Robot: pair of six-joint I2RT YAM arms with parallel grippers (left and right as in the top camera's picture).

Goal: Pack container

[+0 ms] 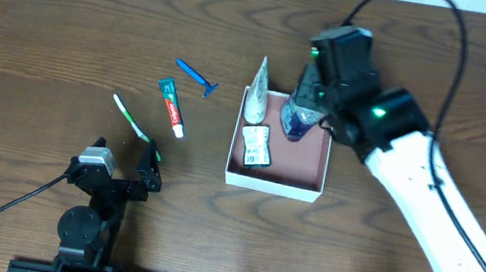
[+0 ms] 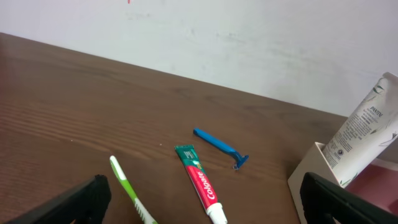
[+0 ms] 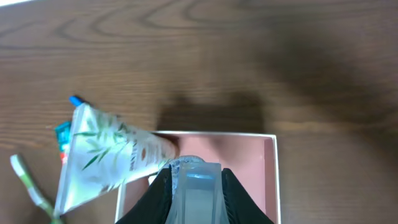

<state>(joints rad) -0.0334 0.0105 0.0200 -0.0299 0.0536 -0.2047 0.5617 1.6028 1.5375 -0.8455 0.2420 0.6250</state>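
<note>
The container is a shallow square box with white walls and a reddish-brown inside, right of centre. In it a white tube leans on the left wall and a small packet lies flat. My right gripper is shut on a clear bottle with a blue base, held over the box's far part; the right wrist view shows the bottle between the fingers above the box. My left gripper is open and empty, near the table's front, just short of the green toothbrush.
On the table left of the box lie a Colgate toothpaste tube, a blue razor and a green-and-white toothbrush. The left wrist view shows the toothpaste, the razor and the box's corner.
</note>
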